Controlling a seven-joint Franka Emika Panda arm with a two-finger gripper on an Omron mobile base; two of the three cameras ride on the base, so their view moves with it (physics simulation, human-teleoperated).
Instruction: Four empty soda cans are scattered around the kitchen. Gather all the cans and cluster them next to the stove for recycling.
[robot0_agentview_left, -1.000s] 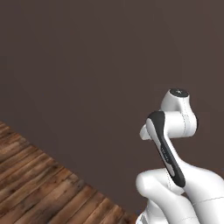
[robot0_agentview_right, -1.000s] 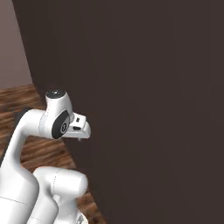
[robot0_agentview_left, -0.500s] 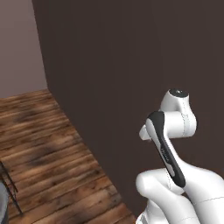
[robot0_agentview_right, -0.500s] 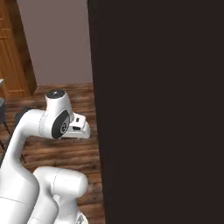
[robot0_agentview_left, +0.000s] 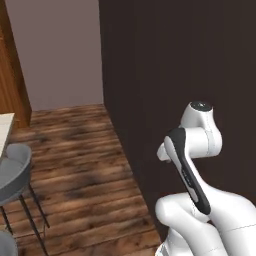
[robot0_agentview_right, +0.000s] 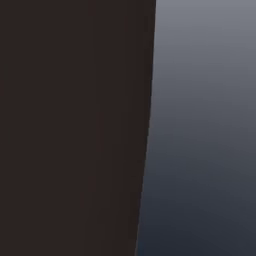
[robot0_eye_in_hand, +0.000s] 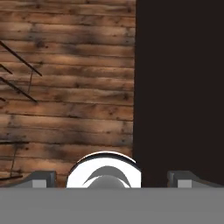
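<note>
Left base view: arm folded at lower right against a dark wall (robot0_agentview_left: 175, 65); wood floor (robot0_agentview_left: 75, 150) centre left, grey stool (robot0_agentview_left: 12, 172) at left edge.
Right base view: dark panel left, grey surface right.
Hand view: gripper (robot0_eye_in_hand: 111, 179) fingers spread wide, nothing between, over floor at the frame's bottom. No cans or stove seen.

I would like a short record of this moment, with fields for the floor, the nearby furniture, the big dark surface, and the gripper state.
floor: brown wooden plank floor, also under the hand
furniture: grey round stool with thin black legs, at left
dark surface: tall dark brown panel, close beside the arm
gripper: two-finger gripper, open, holding nothing
cans and stove: not seen here
</note>
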